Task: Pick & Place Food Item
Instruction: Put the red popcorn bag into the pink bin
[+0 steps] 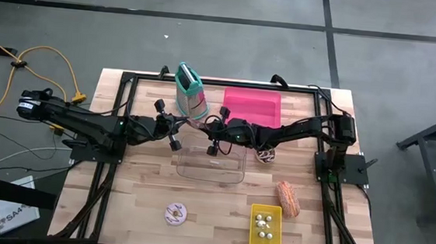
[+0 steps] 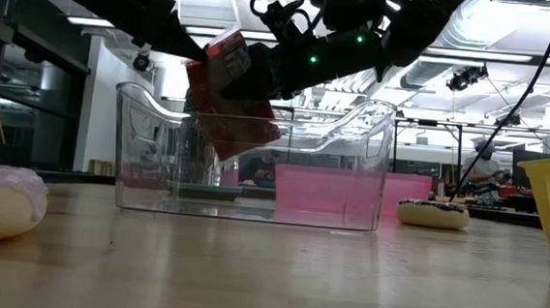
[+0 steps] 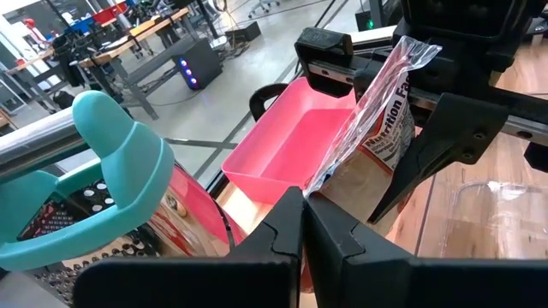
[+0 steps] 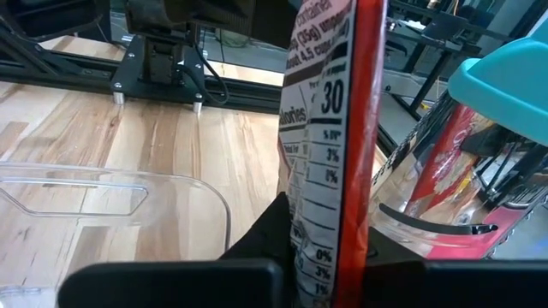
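A snack bag [image 3: 377,120], red with a nutrition label [image 4: 330,128], hangs in the air between my two grippers, just beyond the far rim of a clear plastic bin [image 1: 211,164]. My left gripper [image 3: 304,224] comes from the table's left and is shut on the bag. From the right, my right gripper [image 4: 330,274] is shut on the same bag. In the low view the bag [image 2: 233,88] shows behind the bin's walls [image 2: 255,162], under both arms. My left gripper pinches the bag's upper end between its two shut fingers, coming nearly level from the table's left. The bag hangs down from the fingers, clear of the table. My right gripper pinches the bag's flat side near the label's lower part [image 4: 318,244] between its two fingers, nearly level from the table's right. One of its fingers [image 3: 437,137] shows dark against the bag. The bag is upright and lifted clear.
A teal-handled grater [image 1: 189,92] stands at the far side, left of a pink tray [image 1: 252,107]. A chocolate doughnut [image 1: 266,153] lies right of the bin. Near the front lie a pink doughnut [image 1: 176,212], a yellow box [image 1: 266,225] and a bread roll [image 1: 288,198].
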Robot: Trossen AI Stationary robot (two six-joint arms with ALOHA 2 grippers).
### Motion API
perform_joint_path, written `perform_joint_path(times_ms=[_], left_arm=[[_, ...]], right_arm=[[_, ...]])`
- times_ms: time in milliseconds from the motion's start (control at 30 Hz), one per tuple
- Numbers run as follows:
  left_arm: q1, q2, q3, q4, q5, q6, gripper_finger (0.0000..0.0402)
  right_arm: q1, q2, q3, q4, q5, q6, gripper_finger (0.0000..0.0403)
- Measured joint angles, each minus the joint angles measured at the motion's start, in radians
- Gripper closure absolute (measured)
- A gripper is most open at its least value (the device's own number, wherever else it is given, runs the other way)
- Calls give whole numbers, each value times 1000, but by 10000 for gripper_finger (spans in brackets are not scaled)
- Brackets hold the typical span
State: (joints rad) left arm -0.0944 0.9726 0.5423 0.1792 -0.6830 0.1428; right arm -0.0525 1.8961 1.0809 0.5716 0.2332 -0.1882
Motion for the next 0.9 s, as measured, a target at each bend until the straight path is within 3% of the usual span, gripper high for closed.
perform_joint_path(times_ms=[633,900], left_arm=[[0,0,0,1,52,-1,397],[0,0,0,5,68,0,327]], right_arm=[[0,0,-1,-8,-2,0,387],[0,-1,-1,-33,-2,4,387]])
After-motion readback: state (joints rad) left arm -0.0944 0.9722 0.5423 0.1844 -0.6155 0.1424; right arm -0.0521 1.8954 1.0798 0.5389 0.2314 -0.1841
